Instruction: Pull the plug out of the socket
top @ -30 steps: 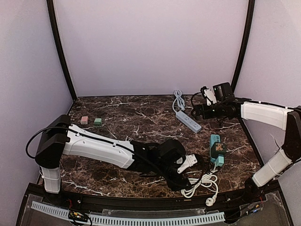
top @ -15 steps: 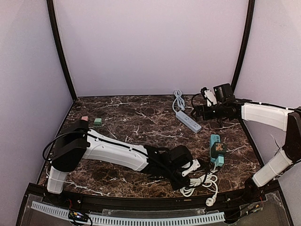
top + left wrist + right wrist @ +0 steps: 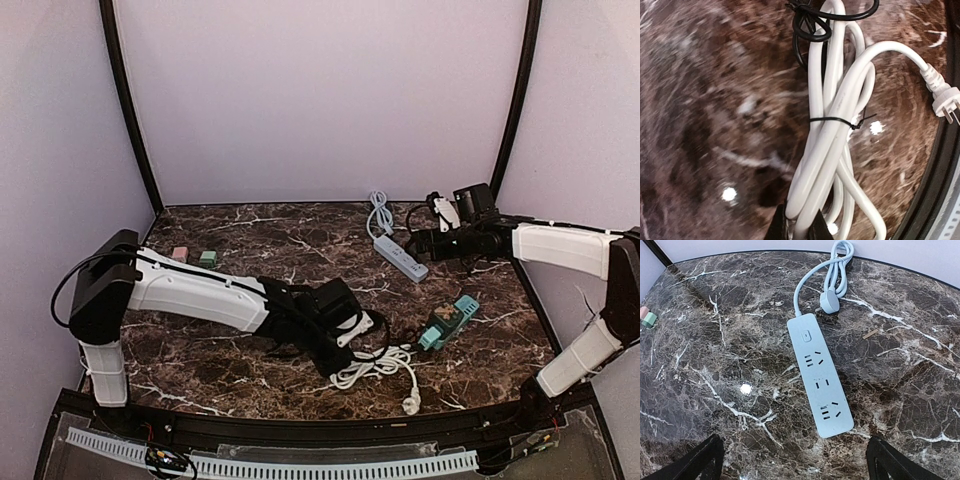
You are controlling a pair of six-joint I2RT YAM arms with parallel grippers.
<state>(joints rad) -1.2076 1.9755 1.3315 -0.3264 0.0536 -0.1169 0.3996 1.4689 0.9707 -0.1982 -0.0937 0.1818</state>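
Near edge: a white cord (image 3: 832,130), its loose end plug (image 3: 944,102) lying on the table. The left claw (image 3: 798,226) is clamped tight on that cord. To its right, a teal socket (image 3: 465,303) carries a dark plug (image 3: 440,318). Far right, the right claw (image 3: 797,460) gapes wide, holding nothing, over a strip (image 3: 820,380).

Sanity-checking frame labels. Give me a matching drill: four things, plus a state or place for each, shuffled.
Things:
1. left gripper
2. right gripper
3. white power strip
4. teal socket block

States or places:
A. jaws wide open
B. farthest back, its own cord coiled behind it
C. shut on the white cable bundle
D. lying tilted, just right of that bundle

Pairs: 1-C, 2-A, 3-B, 4-D
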